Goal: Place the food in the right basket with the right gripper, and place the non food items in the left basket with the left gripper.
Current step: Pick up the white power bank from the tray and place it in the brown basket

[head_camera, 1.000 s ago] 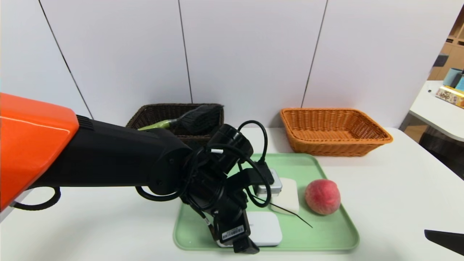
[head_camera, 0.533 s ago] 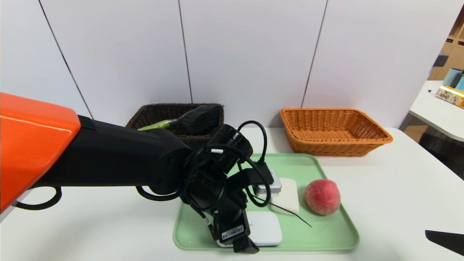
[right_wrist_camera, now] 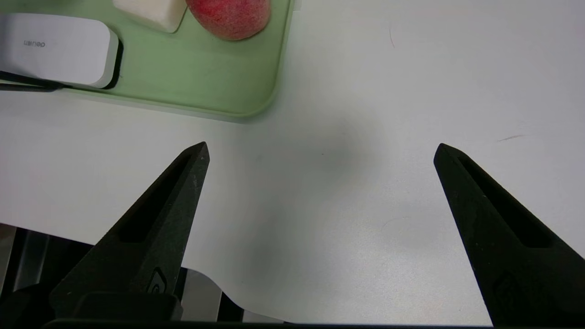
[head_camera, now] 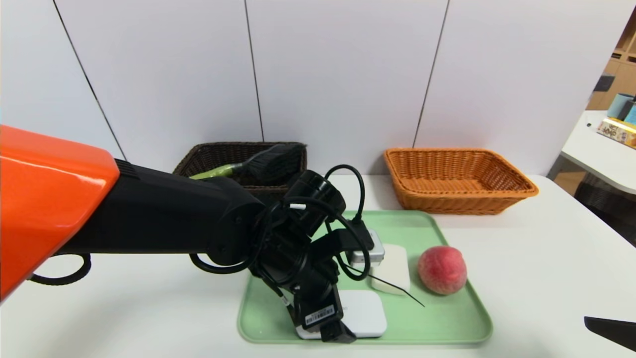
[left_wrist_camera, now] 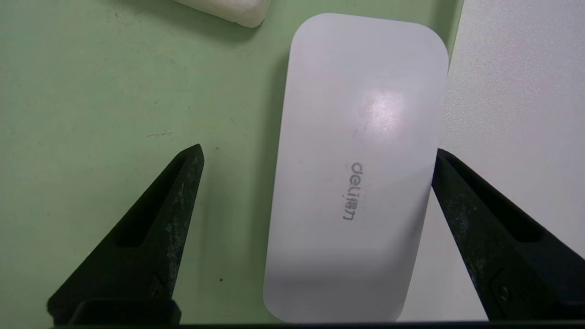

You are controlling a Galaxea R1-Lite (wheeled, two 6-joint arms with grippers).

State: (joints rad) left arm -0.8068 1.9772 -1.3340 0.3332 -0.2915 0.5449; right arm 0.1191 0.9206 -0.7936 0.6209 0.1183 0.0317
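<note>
The flat white box (left_wrist_camera: 356, 169) lies at the near edge of the green tray (head_camera: 447, 318). My left gripper (left_wrist_camera: 317, 153) hangs open just above it, one finger on each long side, gripping nothing. In the head view the same gripper (head_camera: 325, 325) covers the box's (head_camera: 365, 313) left end. The white bar (head_camera: 392, 268) and the peach (head_camera: 442, 270) sit side by side on the tray. The green-handled brush (head_camera: 268, 164) lies in the dark brown basket (head_camera: 198, 159). The orange basket (head_camera: 457, 181) holds nothing. My right gripper (right_wrist_camera: 321, 146) is open over bare table at the near right (head_camera: 611, 330).
Both baskets stand at the back against the white wall, the tray in front of them. The left arm's black cables loop over the tray's left half. The table's near edge (right_wrist_camera: 137, 256) lies just under the right gripper. Another table (head_camera: 601, 149) stands at far right.
The left arm has eased slightly towards the box, its gripper still open around it. The right gripper has not moved.
</note>
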